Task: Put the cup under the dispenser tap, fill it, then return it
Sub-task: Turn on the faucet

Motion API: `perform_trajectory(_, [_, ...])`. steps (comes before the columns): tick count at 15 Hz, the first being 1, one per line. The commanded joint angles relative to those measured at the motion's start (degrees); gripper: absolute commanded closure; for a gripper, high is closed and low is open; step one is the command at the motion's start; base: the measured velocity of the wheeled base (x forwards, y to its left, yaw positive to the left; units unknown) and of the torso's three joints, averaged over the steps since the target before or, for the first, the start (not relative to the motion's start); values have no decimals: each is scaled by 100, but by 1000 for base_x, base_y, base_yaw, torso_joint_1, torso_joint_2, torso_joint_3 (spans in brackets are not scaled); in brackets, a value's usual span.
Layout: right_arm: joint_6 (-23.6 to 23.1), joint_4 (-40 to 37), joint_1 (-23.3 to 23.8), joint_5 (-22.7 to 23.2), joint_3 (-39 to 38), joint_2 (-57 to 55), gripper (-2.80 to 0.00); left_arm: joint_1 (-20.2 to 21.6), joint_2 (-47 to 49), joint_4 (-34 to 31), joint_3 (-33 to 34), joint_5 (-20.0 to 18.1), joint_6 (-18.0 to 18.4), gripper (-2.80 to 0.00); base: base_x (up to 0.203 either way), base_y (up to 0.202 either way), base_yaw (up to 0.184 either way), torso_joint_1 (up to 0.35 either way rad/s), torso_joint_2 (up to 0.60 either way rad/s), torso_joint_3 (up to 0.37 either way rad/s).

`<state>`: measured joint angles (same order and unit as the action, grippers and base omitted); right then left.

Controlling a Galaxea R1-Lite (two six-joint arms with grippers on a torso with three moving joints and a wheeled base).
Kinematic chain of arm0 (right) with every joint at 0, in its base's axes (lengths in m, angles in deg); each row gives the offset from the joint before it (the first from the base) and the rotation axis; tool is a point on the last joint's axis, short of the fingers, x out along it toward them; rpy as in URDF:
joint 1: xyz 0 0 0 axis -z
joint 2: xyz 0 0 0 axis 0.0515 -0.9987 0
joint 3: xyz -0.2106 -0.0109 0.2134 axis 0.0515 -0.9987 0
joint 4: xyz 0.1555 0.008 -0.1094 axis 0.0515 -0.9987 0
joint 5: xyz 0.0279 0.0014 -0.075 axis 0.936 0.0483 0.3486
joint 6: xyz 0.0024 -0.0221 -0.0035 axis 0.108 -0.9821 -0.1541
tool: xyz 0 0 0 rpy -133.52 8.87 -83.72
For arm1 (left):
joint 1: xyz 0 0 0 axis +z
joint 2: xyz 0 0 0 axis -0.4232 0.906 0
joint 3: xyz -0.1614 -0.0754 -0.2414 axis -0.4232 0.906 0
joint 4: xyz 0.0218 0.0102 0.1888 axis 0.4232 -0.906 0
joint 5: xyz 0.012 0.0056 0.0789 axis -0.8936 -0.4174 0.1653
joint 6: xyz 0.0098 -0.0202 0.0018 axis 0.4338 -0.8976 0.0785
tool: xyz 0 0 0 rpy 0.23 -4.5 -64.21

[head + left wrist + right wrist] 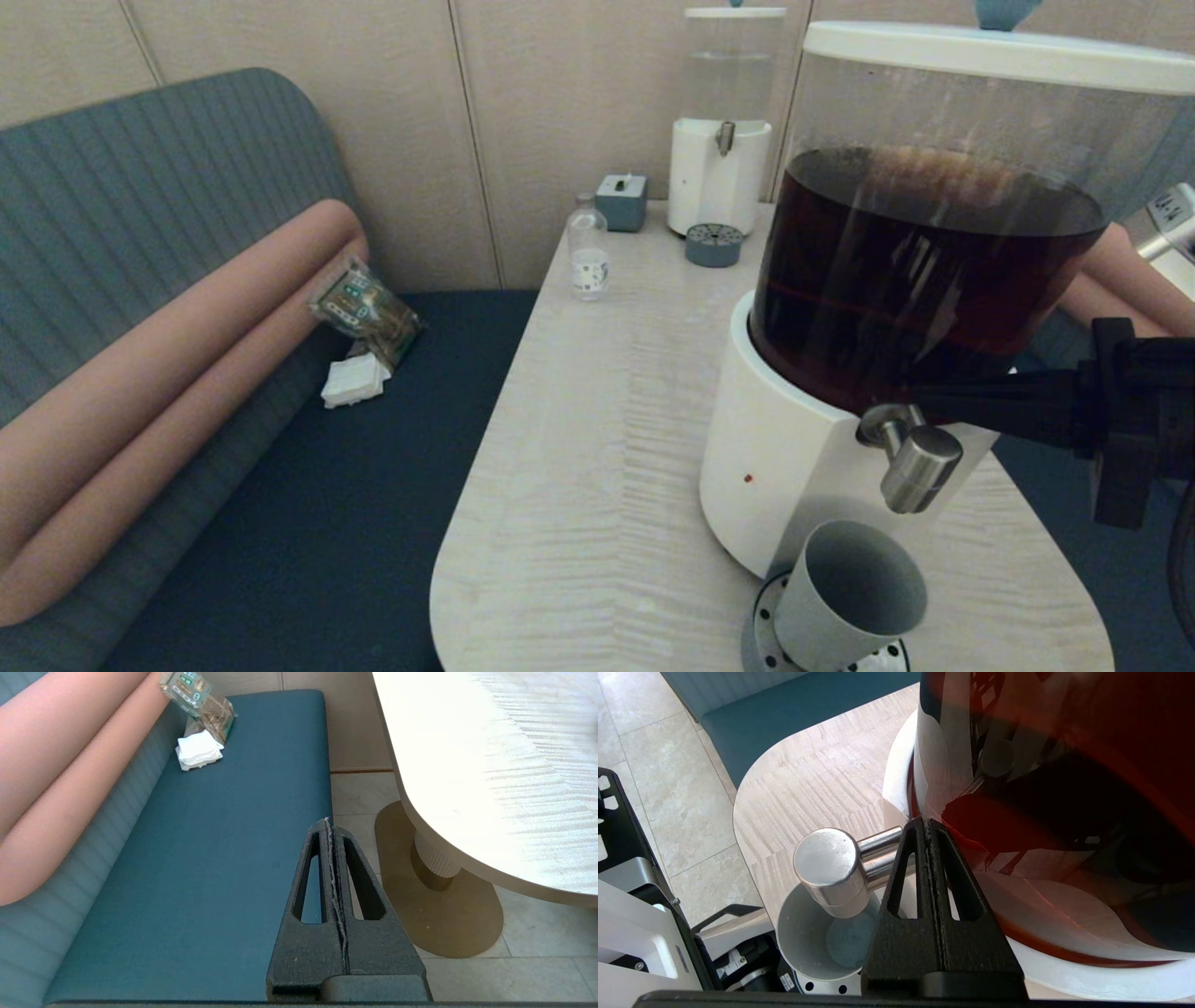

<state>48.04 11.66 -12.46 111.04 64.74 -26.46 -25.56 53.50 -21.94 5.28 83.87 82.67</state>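
Note:
The grey cup [854, 593] stands on a perforated round drip tray [761, 635] at the foot of the large dispenser [794, 448] of dark brown liquid. It sits right below the steel dispenser tap [920, 467]. In the right wrist view the cup [817, 933] shows a bare grey bottom under the tap's knob [826, 868]. My right gripper [920, 399] reaches in from the right, shut and holding nothing, its tips [927, 826] beside the tap's stem at the dispenser wall. My left gripper [329, 826] is shut and parked off the table, over the blue sofa seat.
At the table's far end stand a smaller clear-liquid dispenser [719, 177], its grey drip tray [714, 245], a grey box [622, 201] and a small clear bottle [588, 257]. A snack packet [366, 310] and napkins [355, 381] lie on the sofa left of the table [485, 523].

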Motion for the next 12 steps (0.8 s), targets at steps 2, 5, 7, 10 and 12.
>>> perform_trajectory(2, [-12,-1,-6,34,-44,-9,0,0,7,-5,0,-2,2,0,0,0,0,0,0,0])
perform_trajectory(5, [-12,0,-105,78,-99,2,0,0,7,4,0,-2,2,0,0,0,0,0,0,0])
perform_trajectory(7, [-12,7,-162,81,-93,8,0,0,7,4,0,-2,2,0,0,0,0,0,0,0])
perform_trajectory(10, [-12,113,-184,88,-99,0,0,0,7,4,0,-2,2,0,0,0,0,0,0,0])
perform_trajectory(12, [6,123,-199,96,-90,-9,0,0,7,-1,0,-2,2,0,0,0,0,0,0,0])
